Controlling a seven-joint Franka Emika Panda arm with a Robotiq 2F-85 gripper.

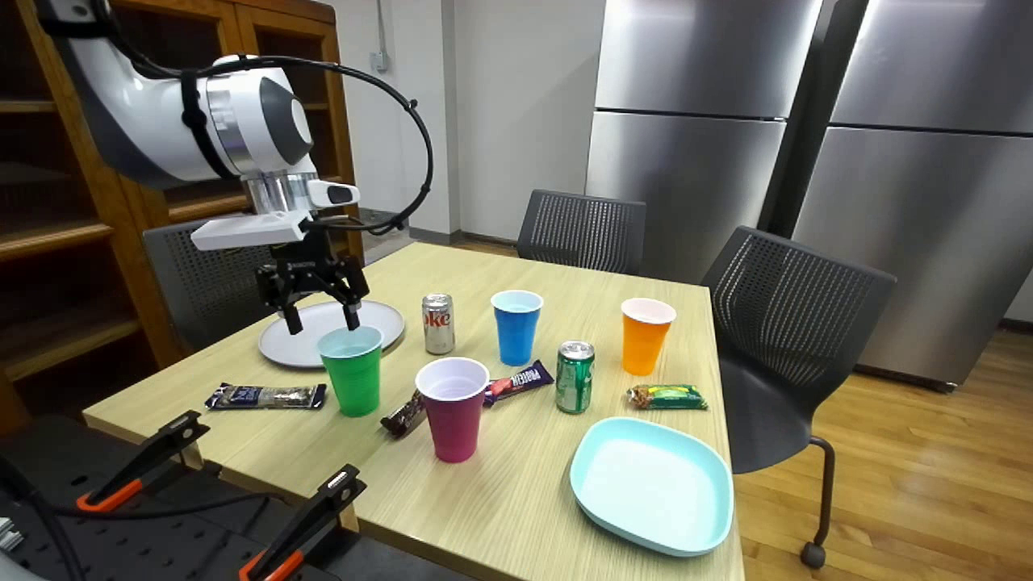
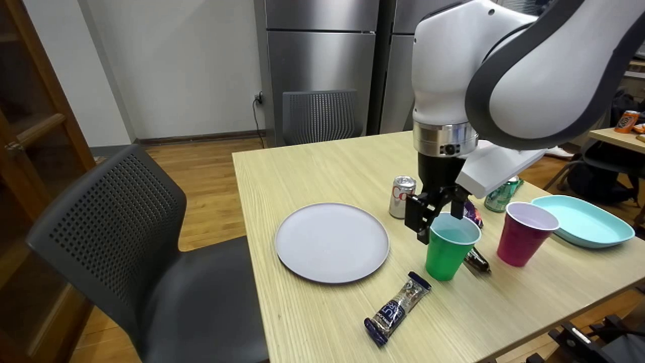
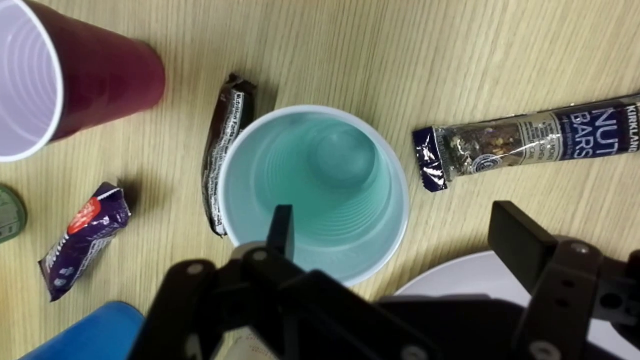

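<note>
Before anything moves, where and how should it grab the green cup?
Probably by the rim of the green cup, from straight above, one finger inside and one outside: the cup stands upright, its wide mouth facing up, and the open gripper points down at it. A dark-wrapped bar lies close beside it.

Pale wood-grained surface [image 1: 549,492] with dark grey, perforated-backed chairs [image 1: 803,315] standing at its edges; behind it, two steel-fronted refrigerators [image 1: 686,186] bearing soft vertical highlights beside a pale wall [image 1: 524,97] with a dark baseboard [image 2: 196,137]; at one side, a brown wooden cabinet [image 1: 242,32] with dim, shelved interior; below, plank flooring [image 1: 928,484] of warm, glossy tone
</note>
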